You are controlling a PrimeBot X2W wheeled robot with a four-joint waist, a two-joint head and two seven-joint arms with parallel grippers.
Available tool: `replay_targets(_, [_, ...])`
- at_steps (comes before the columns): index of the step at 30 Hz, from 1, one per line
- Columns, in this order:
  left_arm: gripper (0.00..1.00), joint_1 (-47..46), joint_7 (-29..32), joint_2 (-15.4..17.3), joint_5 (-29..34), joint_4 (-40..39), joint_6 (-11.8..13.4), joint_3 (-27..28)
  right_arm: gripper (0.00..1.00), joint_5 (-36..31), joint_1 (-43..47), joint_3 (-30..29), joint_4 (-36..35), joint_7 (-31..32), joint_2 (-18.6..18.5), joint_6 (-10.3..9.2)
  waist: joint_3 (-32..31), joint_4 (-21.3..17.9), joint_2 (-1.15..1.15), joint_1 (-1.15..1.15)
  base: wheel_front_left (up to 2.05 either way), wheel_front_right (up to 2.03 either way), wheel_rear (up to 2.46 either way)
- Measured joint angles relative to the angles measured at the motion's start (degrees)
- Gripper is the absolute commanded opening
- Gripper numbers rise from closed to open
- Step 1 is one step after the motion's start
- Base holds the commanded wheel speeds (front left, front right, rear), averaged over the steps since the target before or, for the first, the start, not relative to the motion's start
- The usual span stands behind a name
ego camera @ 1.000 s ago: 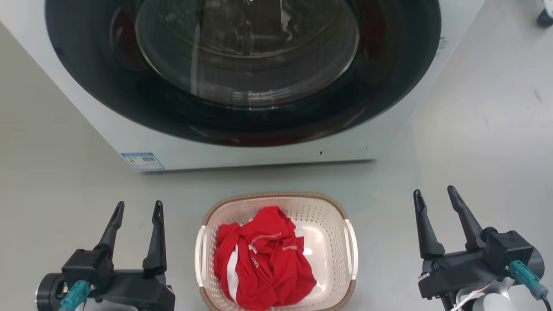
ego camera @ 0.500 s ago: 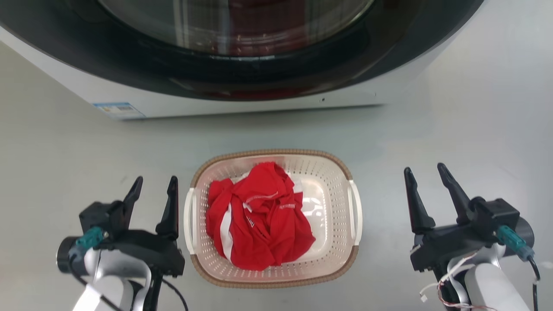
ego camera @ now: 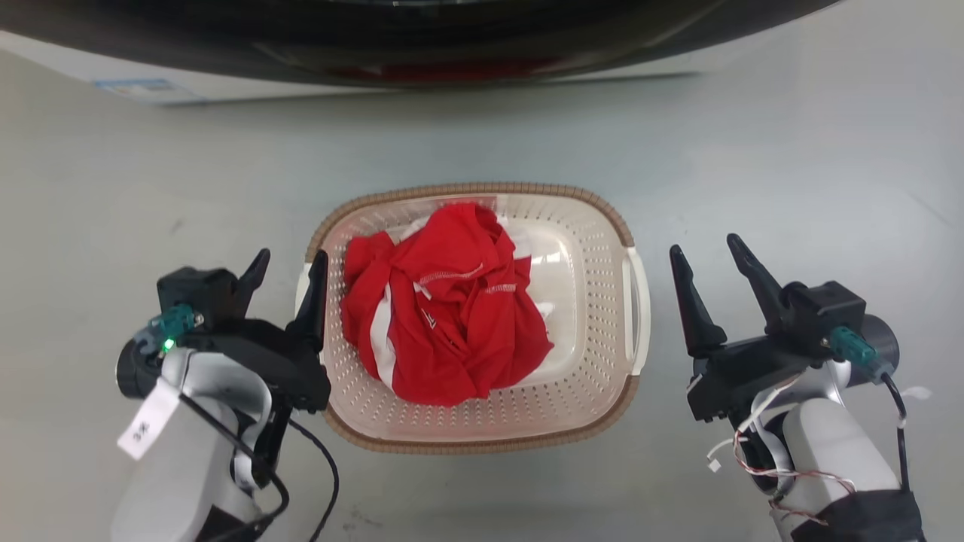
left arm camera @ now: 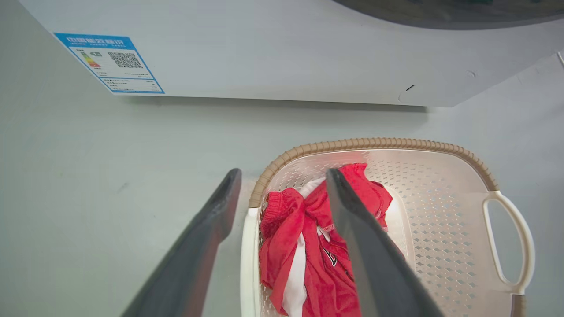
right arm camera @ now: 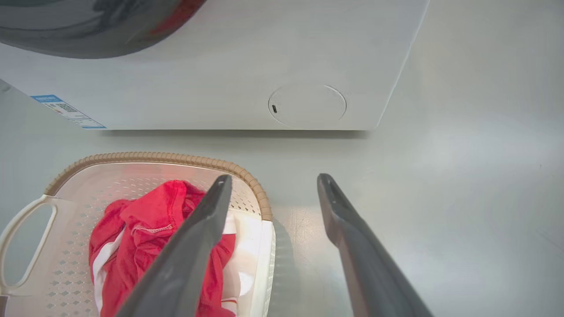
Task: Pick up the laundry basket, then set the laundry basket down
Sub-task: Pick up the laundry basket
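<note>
The laundry basket (ego camera: 482, 189), cream-white with a brown rim, stands on the grey floor and holds a crumpled red and white garment (ego camera: 444, 316). My left gripper (ego camera: 290, 257) is open at the basket's left side. In the left wrist view one finger of the left gripper (left arm camera: 283, 174) lies over the inside and the other outside, with the white left handle (left arm camera: 249, 255) between them. My right gripper (ego camera: 704, 247) is open just right of the right handle (ego camera: 639, 309). In the right wrist view that handle (right arm camera: 269, 259) shows between the open fingers of the right gripper (right arm camera: 274, 178).
A white washing machine (ego camera: 151, 84) with a dark round door stands just beyond the basket; its lower panel (left arm camera: 282, 53) carries a blue label (left arm camera: 110, 61). Open grey floor (ego camera: 828, 150) lies on both sides and toward me.
The head camera has tilted down, so the machine slid up partly out of the picture. Both open grippers have drawn in toward the basket's sides; the left one now straddles the left handle.
</note>
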Motion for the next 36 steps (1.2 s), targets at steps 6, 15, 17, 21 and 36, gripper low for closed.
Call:
replay_targets(6, [1.0,-4.0,0.4,0.0,-0.4,6.2,-1.5,-0.1,1.0,-0.1,-2.9,1.1,3.7,-0.1,0.3,0.25,4.9,0.1,0.0,0.0,0.0,0.0,0.0])
replay_targets(15, [1.0,-7.3,0.4,0.0,-1.4,14.6,-3.1,-0.5,1.0,-0.1,-5.6,2.9,8.7,-0.8,0.6,0.76,9.7,0.2,0.0,0.0,0.0,0.0,0.0])
replay_targets(17, [1.0,-8.1,0.3,-0.1,-1.4,16.2,-3.5,-0.9,1.0,-0.1,-6.3,3.2,9.9,-0.8,0.6,0.76,10.4,0.3,0.0,0.0,0.0,0.0,0.0])
replay_targets(21, [1.0,-10.2,0.3,-0.6,-1.5,19.1,-4.0,-1.4,1.0,-0.1,-8.0,3.2,12.1,-0.9,0.7,0.77,11.5,0.4,0.0,0.0,0.0,0.0,0.0])
replay_targets(36, [0.0,-15.0,-0.7,-2.7,-2.9,28.0,-5.4,-2.7,0.0,1.1,-12.2,5.2,19.3,-1.0,1.5,1.66,12.3,1.3,-0.02,-0.02,0.0,0.0,0.0])
